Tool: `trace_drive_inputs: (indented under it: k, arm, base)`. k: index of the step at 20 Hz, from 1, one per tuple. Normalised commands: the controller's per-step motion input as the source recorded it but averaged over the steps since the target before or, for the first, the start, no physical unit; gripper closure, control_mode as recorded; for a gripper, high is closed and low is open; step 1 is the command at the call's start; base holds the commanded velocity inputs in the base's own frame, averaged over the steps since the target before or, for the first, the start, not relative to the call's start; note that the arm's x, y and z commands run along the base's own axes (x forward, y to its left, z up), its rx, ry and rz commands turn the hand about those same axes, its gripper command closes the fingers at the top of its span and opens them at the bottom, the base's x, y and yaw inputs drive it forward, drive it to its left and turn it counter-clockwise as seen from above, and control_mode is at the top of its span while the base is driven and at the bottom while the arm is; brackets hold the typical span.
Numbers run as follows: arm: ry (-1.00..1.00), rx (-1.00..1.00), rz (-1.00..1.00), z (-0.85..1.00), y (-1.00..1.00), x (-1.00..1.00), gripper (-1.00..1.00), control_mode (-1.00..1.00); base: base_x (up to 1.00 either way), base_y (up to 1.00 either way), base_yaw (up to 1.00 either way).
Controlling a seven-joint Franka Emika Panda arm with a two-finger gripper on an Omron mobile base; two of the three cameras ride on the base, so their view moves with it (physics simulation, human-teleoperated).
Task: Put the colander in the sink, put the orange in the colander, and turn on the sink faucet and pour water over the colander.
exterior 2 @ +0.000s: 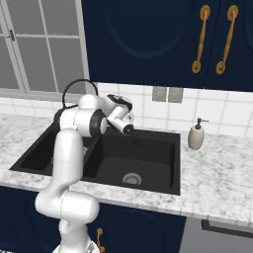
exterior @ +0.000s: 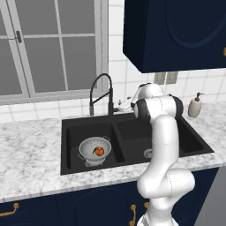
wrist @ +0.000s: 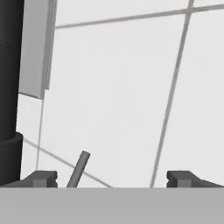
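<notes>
The silvery colander (exterior: 92, 149) sits in the left basin of the black sink (exterior: 132, 132), with the orange (exterior: 99, 151) inside it. Behind the divider rises the black gooseneck faucet (exterior: 101, 90), whose spout hangs over the left basin. My gripper (exterior: 119, 107) is just right of the faucet's base, pointing at the tiled wall. In the hand view the gripper (wrist: 113, 179) is open, its fingertips (wrist: 43, 178) wide apart. The thin grey lever (wrist: 79, 169) stands between them, close to the left one. The faucet's black body (wrist: 8, 87) is at the left edge. No water is visible.
A beige soap dispenser (exterior: 194, 106) stands on the marble counter (exterior: 31, 154) right of the sink. The right basin with its round drain (exterior 2: 132, 179) lies under my arm. A window (exterior: 44, 44) is behind the faucet and dark blue cabinets (exterior: 176, 31) hang above.
</notes>
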Motion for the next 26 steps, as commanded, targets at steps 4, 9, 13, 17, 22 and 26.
trace_drive_inputs:
  k: [4, 9, 13, 17, 22, 26]
  arm:
    - [0.00, 0.07, 0.00, 0.20, 0.03, -0.02, -1.00, -1.00]
    - [0.00, 0.04, -0.02, 0.07, 0.00, 0.09, -1.00, -1.00]
    - [0.00, 0.02, -0.03, -0.14, 0.07, 0.05, -1.00, -1.00]
    - [0.00, 0.00, -0.02, -0.25, 0.05, 0.00, -1.00, -1.00]
    - [0.00, 0.01, -0.01, -0.10, 0.04, 0.17, -1.00, -1.00]
    - [0.00, 0.05, -0.03, -0.07, 0.03, 0.28, -1.00, -1.00]
  base:
    - [0.00, 0.00, 0.00]
    - [0.00, 0.00, 0.00]
    - [0.00, 0.00, 0.00]
    - [0.00, 0.00, 0.00]
    - [0.00, 0.00, 0.00]
    - [0.00, 0.00, 0.00]
